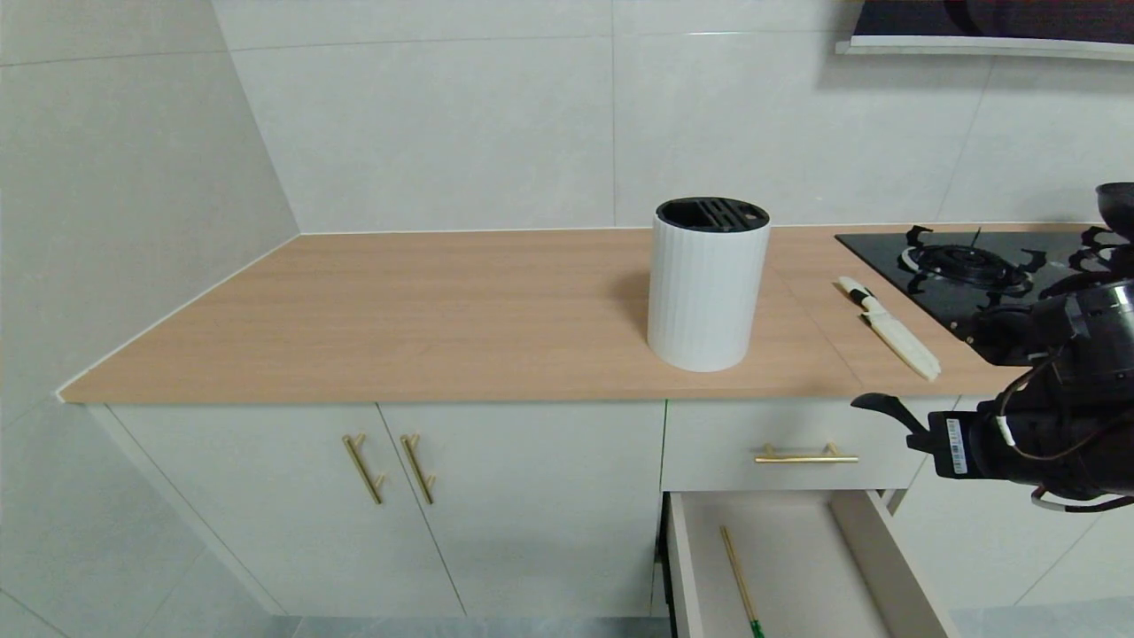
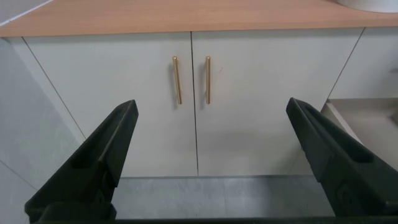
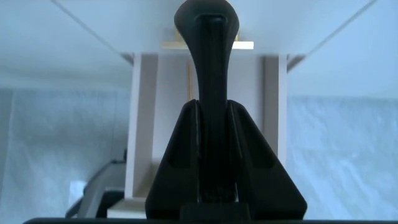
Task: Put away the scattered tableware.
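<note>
I logged tan wood-grain worktop (image 1: 443, 301), white ribbed holder (image 1: 706, 306) with black slotted top, cream knife (image 1: 890, 330), black hob (image 1: 966, 266), white cabinets (image 1: 532, 496), gold handles (image 1: 363, 468), tan chopstick (image 1: 740, 580) with green tip, black left hand (image 2: 211, 106) and right hand (image 1: 881, 409).

Light wooden countertop (image 1: 443, 310) is spanning the head view from 9 to 3 o'clock. Black glass gas hob with black pan supports (image 1: 966, 266) is sitting set into it at 3 o'clock. Pale grey wall tiles (image 1: 443, 115) are filling 12 o'clock, and a dark range hood edge (image 1: 992, 27) is showing at 1 o'clock. Under the counter at 7 o'clock, two white cabinet doors (image 1: 292, 496) are standing shut, slim brass bar handles (image 1: 363, 468) sitting side by side at the seam. At 5 o'clock a shut white drawer front (image 1: 709, 434) is carrying a horizontal brass handle (image 1: 806, 457).
</note>
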Tool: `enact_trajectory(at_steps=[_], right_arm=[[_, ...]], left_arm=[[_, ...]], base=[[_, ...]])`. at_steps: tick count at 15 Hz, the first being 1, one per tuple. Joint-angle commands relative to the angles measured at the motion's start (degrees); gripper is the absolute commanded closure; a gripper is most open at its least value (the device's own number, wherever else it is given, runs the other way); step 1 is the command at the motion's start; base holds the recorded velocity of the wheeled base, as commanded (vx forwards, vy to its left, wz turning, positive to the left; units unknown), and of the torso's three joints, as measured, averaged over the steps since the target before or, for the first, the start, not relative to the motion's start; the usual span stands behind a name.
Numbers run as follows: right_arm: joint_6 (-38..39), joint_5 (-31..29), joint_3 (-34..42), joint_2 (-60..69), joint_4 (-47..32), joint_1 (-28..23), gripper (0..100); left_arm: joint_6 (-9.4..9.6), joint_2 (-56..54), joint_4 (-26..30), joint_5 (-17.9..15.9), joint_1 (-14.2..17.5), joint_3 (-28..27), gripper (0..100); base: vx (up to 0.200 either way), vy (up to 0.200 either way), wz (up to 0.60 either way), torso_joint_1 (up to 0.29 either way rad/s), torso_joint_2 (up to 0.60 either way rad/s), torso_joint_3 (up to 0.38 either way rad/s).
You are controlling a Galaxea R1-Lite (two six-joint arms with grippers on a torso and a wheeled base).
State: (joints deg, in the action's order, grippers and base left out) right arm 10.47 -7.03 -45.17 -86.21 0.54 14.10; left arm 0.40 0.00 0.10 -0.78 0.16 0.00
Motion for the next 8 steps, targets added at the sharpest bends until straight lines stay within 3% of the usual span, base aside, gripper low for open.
enact_trajectory(at_steps=[1,8], right_arm=[[0.0,0.0,0.6,-0.6,0.1,0.0,100],[-0.1,0.0,1.0,-0.8,0.1,0.0,100]], left_arm=[[-0.05,0.1,0.0,0.0,0.0,0.0,0],[0.04,0.1,0.0,0.0,0.0,0.0,0]], base=[[0.0,0.0,0.0,0.0,0.0,0.0],[0.0,0.0,0.0,0.0,0.0,0.0]])
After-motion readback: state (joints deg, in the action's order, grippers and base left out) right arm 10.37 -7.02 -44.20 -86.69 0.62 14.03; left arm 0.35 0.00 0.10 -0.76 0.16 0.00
